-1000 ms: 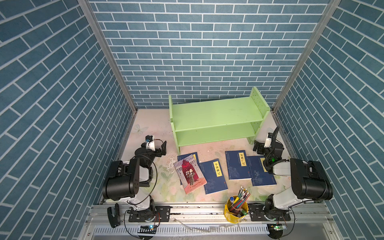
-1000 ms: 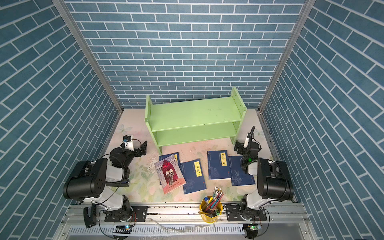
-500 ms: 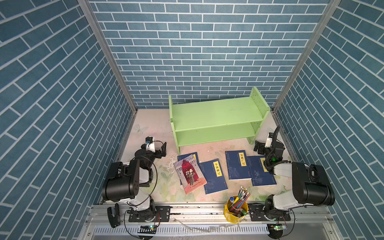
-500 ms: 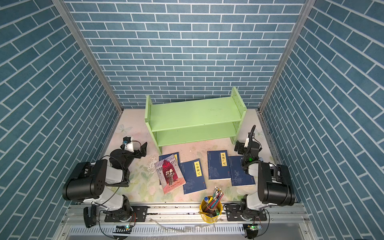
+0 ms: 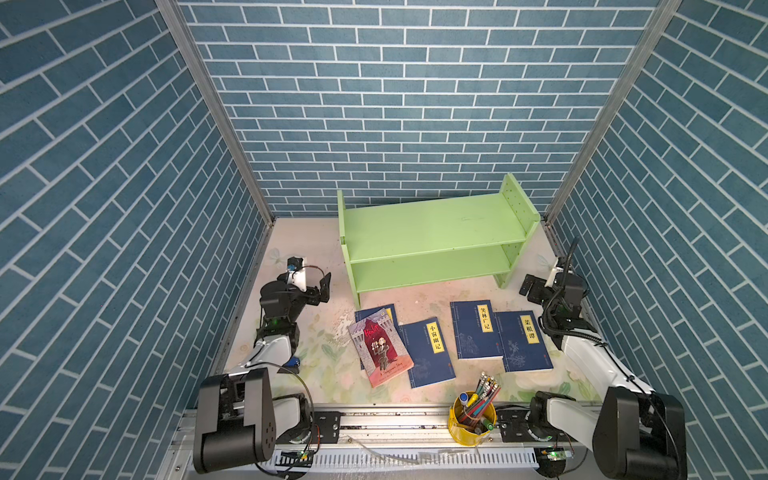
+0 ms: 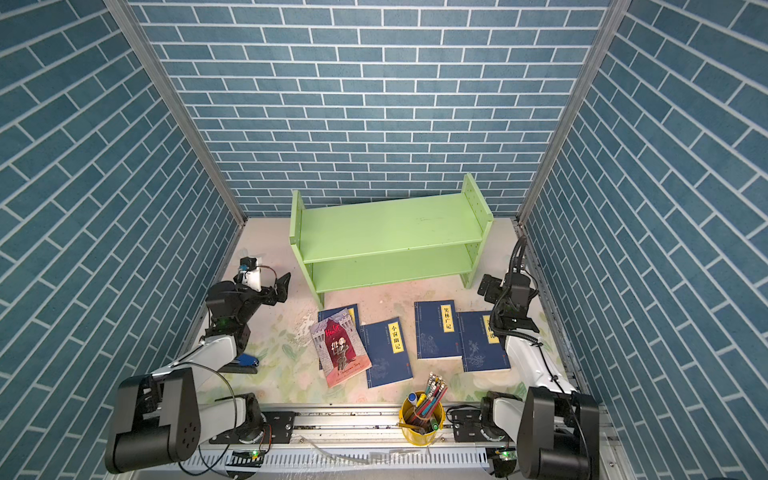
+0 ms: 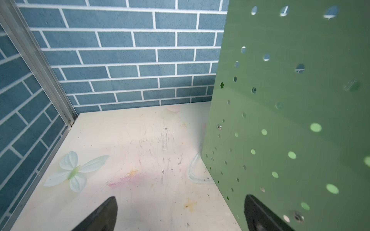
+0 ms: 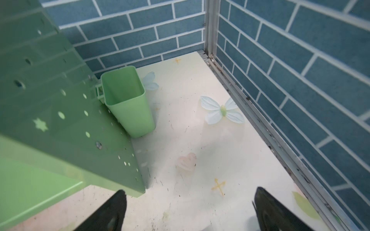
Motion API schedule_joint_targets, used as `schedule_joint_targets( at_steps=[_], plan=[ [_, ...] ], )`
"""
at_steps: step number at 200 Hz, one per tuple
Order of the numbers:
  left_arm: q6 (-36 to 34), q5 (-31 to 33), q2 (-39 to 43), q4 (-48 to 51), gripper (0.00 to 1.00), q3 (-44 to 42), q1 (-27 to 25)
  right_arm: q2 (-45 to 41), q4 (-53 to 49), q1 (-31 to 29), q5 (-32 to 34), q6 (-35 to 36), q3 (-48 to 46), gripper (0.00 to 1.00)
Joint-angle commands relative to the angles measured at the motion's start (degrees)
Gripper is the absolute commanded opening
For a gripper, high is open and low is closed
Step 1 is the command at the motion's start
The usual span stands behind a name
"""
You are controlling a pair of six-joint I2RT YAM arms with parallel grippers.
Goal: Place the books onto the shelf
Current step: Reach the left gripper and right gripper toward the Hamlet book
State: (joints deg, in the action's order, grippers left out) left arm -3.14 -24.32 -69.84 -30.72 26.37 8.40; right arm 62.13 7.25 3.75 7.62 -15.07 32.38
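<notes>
Left gripper [image 5: 321, 290]: jaws stood fully apart, nothing held; it hung just off the left end panel of the shelf [image 5: 432, 232].
Right gripper [image 5: 533, 290]: equally wide and empty, off the shelf's right end.
Books [image 5: 473, 330]: five, all flat on the table [image 5: 419, 293] in front of the shelf; the red-covered book [image 5: 380, 351] overlapped a navy one.
Shelf tiers: both bare.
Step, as judged: none shelved, first pick pending. Next move would call for coming down onto a book's edge.

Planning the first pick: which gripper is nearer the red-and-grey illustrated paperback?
Left. The left gripper is just behind the red-and-grey illustrated paperback, to its left; the right gripper is far to its right, beyond three dark navy books.
</notes>
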Motion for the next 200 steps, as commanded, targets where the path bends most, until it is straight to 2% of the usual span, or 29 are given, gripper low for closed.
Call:
schedule_joint_targets(
  at_steps=[1, 44, 78, 97, 116, 138, 162, 176, 200],
  plan=[
    [-0.48, -0.29, -0.16, 25.54, 1.0, 7.28, 0.3, -3.43, -19.2, -0.21, 2.82, -10.15, 4.76, 0.99],
    [-4.06, -0.02, 2.96, 44.5, 1.0, 15.17, 0.3, -13.15, -31.68, -0.6, -4.33, -14.8, 5.98, 0.99],
    [-0.19, 1.88, 1.47, 59.43, 1.0, 24.77, 0.29, -15.72, -42.6, -1.94, -7.43, -16.57, 10.8, 0.99],
    [2.29, 2.55, -0.41, 66.56, 1.0, 30.27, 0.25, -15.12, -47.21, -4.76, -9.28, -16.83, 14.47, 0.98],
    [4.81, 1.88, -2.48, 72.64, 1.0, 34.96, 0.46, -15.13, -51.58, -10.27, -7.14, -16.53, 18.92, 0.95],
    [10.4, -2.3, -4.95, 76.88, 1.0, 38.2, 2.15, -15.81, -54.53, -14.96, -8.38, -16.39, 22.98, 0.92],
    [15.62, -9.08, -7.75, 81.25, 1.0, 39.28, 3.45, -15.06, -55.29, -18.75, -16.9, -16.73, 25.31, 0.81],
    [17.42, -11.97, -8.05, 81.57, 1.0, 37.55, 3.55, -14.42, -55.43, -22.47, -19.72, -16.83, 26.55, 0.75],
    [20.03, -14.75, -5.39, 77.49, 1.0, 32.02, 3.55, -13.87, -54.02, -30.18, -21.87, -16.81, 28.18, 0.73]
  ],
)
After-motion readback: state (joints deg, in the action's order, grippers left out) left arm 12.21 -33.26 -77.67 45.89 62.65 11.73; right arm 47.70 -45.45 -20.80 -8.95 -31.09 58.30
